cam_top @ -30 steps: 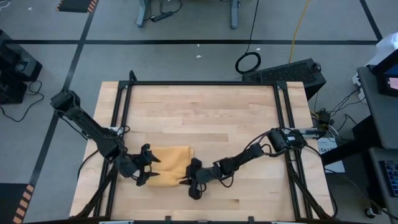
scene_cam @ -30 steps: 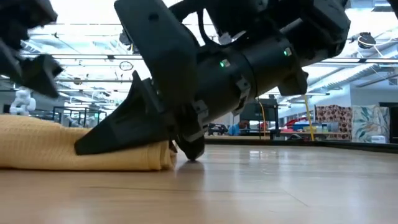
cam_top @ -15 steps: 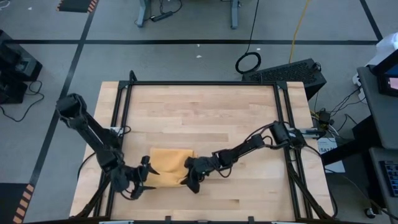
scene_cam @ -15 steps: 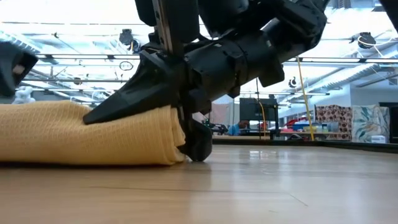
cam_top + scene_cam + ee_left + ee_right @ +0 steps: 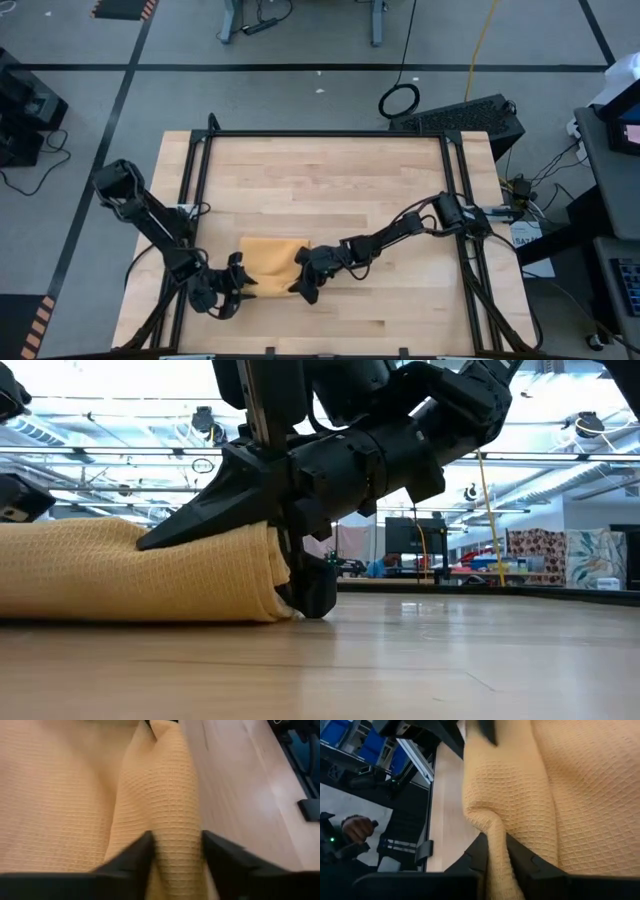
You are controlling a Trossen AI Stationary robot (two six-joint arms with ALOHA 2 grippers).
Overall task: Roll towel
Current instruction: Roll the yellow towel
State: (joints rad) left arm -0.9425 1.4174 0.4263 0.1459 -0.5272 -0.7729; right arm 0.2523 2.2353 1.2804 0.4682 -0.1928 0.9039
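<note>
The mustard-yellow towel point(image 5: 272, 260) lies folded on the wooden table, near its front edge, with a raised rolled ridge point(image 5: 165, 790) along its near side. My left gripper point(image 5: 236, 284) is at the towel's near left end, closing on that ridge. My right gripper point(image 5: 302, 282) is at the near right end, shut on a fold of the towel point(image 5: 130, 570). The towel's right end rests on the table in the low view; the rest lies flat. My left gripper has the rolled ridge point(image 5: 176, 845) at the towel's left end between its two open fingers point(image 5: 142, 852), which lie along the ridge, slanting down from the table's left. The ridge rests on the towel and the table. My right gripper pinches a thin fold point(image 5: 496, 842) at the towel's near right end between its two fingers point(image 5: 520, 855). In the low view one finger point(image 5: 200, 525) lies over the cloth and the other point(image 5: 315, 588) under its end. It comes slanting down from the right.
Black frame rails point(image 5: 195, 170) run along the table's left, far and right sides. Bare wood point(image 5: 330, 190) stretches beyond the towel toward the far edge. In the right wrist view a person's hand point(image 5: 357, 827) shows off the table.
My left gripper has gone down and toward the table's near edge, to the towel's near left end. My right gripper has risen a little and rolled, so the towel's right end now stands higher and bulkier than before.
</note>
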